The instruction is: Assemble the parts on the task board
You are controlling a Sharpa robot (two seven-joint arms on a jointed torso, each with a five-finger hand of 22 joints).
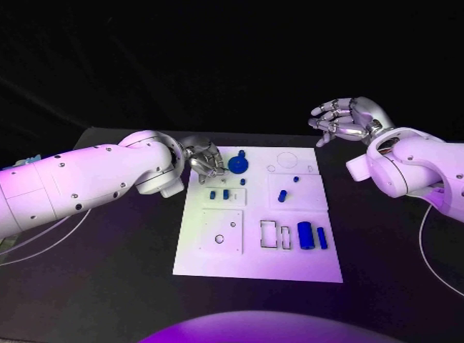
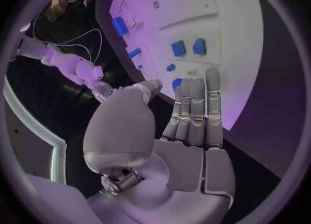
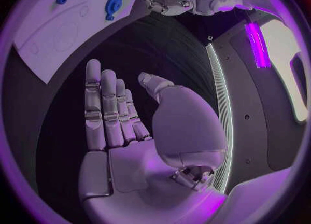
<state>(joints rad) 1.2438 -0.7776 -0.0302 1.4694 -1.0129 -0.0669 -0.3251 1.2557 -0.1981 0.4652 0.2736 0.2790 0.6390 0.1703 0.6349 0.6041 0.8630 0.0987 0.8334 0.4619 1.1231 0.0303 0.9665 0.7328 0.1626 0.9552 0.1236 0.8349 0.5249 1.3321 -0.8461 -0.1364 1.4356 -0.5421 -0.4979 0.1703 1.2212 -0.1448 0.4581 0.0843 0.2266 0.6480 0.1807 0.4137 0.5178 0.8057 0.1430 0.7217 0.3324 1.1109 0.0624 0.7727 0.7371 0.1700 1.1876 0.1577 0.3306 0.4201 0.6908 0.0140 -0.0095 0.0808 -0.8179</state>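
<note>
Surface: a black table is seen under a dark backdrop, with the white task board laid flat at its middle.
Left hand: the left hand is held over the board's far left corner, fingers apart and nothing gripped; in its wrist view the fingers are seen straight and side by side.
Board: a rectangular white plate marked with outlined recesses and raised panels.
Parts: small blue pieces are spread over the board: a round disc near the left hand, two small blocks on a panel, a short peg, and two cylinders lying on their sides near the right edge.
Right hand: the right hand is held beyond the board's far right corner, well apart from it, fingers loosely curled around nothing.
</note>
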